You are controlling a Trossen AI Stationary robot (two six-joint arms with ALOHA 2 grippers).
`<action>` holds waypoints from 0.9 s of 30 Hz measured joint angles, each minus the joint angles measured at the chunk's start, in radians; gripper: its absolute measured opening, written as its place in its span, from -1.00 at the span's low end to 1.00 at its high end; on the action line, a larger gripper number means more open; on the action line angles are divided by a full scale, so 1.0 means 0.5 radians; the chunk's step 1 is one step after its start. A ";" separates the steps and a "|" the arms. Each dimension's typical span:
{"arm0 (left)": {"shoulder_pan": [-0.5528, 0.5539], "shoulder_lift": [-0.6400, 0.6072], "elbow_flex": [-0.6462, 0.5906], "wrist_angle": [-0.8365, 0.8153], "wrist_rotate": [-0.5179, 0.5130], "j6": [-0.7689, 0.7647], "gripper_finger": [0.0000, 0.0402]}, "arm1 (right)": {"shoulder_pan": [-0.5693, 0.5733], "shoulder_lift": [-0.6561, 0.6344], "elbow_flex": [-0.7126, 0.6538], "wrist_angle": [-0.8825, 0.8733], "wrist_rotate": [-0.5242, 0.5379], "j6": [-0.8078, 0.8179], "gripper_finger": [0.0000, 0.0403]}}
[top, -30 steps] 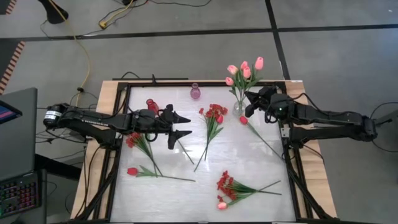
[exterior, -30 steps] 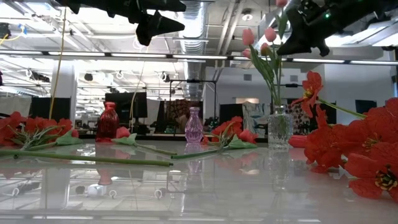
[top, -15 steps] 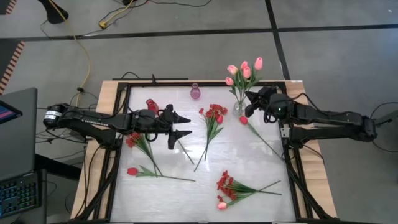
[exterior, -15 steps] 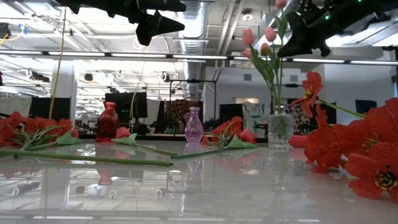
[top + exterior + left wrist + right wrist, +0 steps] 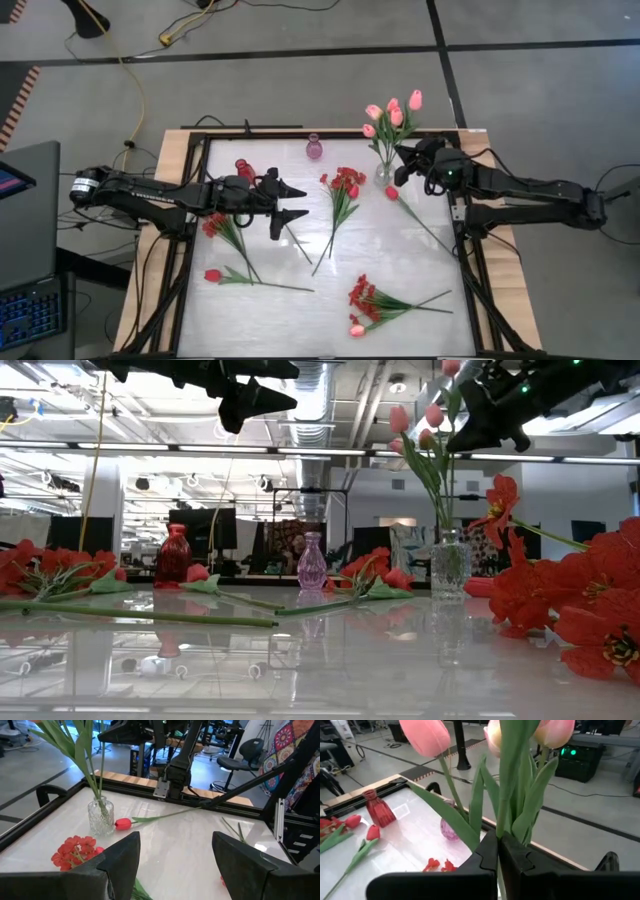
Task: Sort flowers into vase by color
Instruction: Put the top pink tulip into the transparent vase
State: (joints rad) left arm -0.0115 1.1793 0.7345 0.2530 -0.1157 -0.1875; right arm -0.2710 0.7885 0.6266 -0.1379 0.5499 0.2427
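Right claw (image 5: 497,851): pressed together on green pink tulip stems (image 5: 512,780), upper right.
Left claw (image 5: 175,857): apart, centre-left.
Clear vase (image 5: 385,176): faceted glass.
Counter (image 5: 400,260): glossy white.

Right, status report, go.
Right gripper shut on pink tulip stem above clear vase. Left gripper open, mid-table. Red flowers not yet sorted.

Pink tulips (image 5: 393,113) in clear vase (image 5: 385,176)

Grey floor (image 5: 300,90) with dark seams; yellow cable (image 5: 130,75) trails across it. Laptop (image 5: 28,215) at left. Exposed ducts (image 5: 318,390) overhead. Office chair (image 5: 239,765) beyond.
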 joint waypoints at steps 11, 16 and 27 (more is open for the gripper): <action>0.000 0.000 0.000 0.000 0.000 0.000 0.17 | 0.000 0.093 0.000 -0.081 -0.002 0.118 -0.84; 0.000 0.000 0.000 0.000 0.000 -0.008 0.17 | 0.000 0.200 0.000 -0.078 0.045 0.133 -0.83; -0.068 0.001 0.000 0.000 0.000 -0.033 0.17 | -0.038 0.237 -0.304 0.413 0.058 0.270 -0.84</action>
State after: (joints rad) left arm -0.0453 1.1797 0.7344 0.2531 -0.1158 -0.2040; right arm -0.2902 0.9070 0.4748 0.0687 0.5787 0.3775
